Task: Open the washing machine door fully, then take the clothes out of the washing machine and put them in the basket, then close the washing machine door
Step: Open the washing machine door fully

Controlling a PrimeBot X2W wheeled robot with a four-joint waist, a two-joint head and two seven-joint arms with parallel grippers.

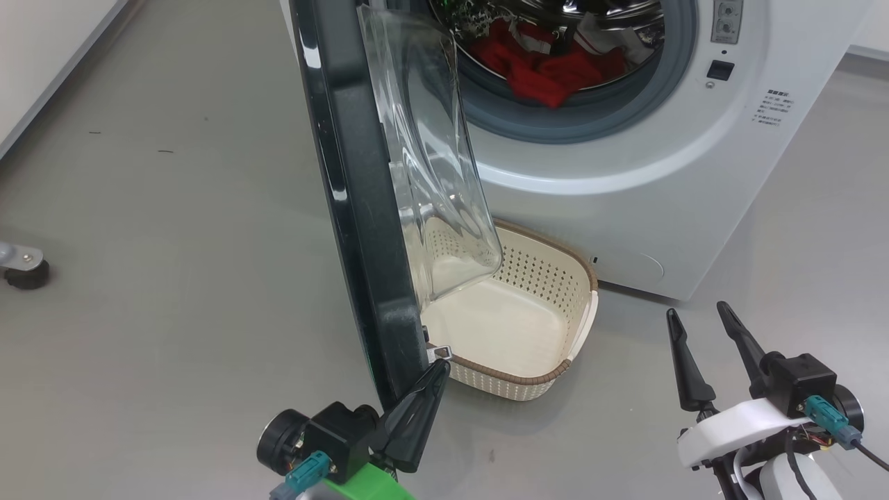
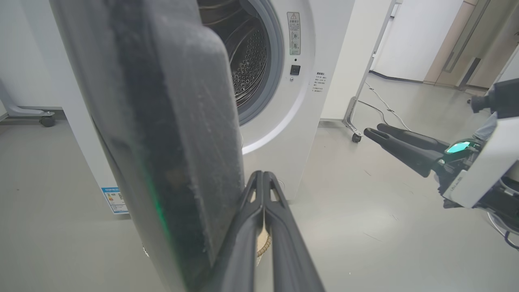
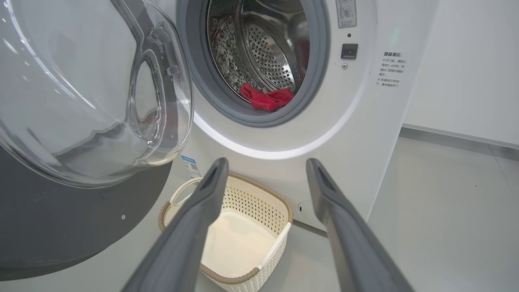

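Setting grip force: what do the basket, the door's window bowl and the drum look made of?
The basket: matte cream moulded plastic, judging by its even punched holes. The door's window bowl: clear and glossy, glass or clear plastic; the basket shows distorted through it. The drum: shiny perforated metal, probably steel, with mirror glints.

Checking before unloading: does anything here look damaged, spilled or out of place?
Nothing stands out. The basket sits upright and empty before the washing machine, the clothes lie in its drum, and the door stands open.
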